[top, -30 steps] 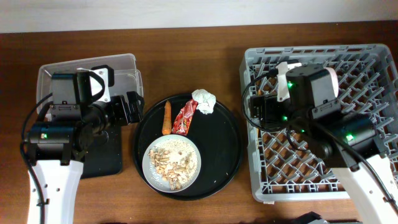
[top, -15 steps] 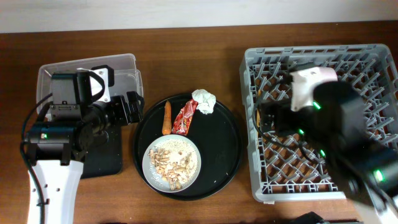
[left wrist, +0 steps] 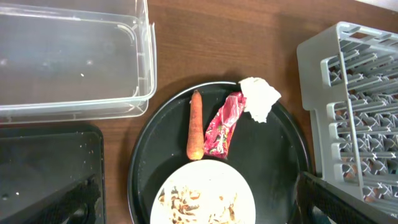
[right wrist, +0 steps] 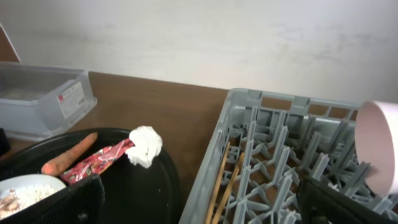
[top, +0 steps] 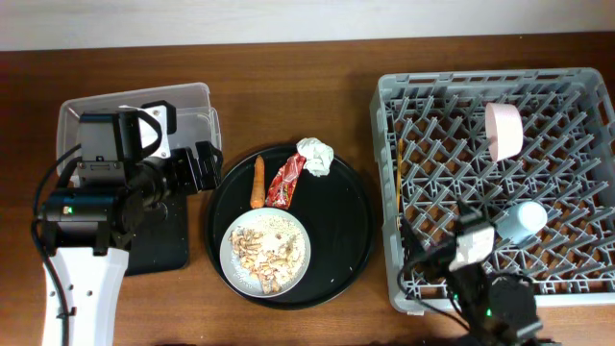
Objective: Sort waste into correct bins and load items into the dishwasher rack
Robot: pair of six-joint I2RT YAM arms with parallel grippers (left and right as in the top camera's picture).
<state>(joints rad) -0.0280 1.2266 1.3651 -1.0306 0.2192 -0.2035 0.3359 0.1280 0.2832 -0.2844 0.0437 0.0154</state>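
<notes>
Wooden worktop [top: 288, 86] | bowl [top: 503, 132], cup [top: 520, 222], chopsticks [right wrist: 225, 180] being held in rack [top: 480, 79] | plate [left wrist: 239, 190], waste [top: 258, 183] being left untouched | left claw [top: 209, 165], right claw [right wrist: 199, 185] being held spread

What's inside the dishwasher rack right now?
A pink bowl, a light-blue cup and wooden chopsticks. The right arm covers part of the rack near its front edge, hiding whatever lies there.

A dark brown wooden table [top: 288, 86] meets a plain off-white wall [right wrist: 205, 37] behind it
</notes>
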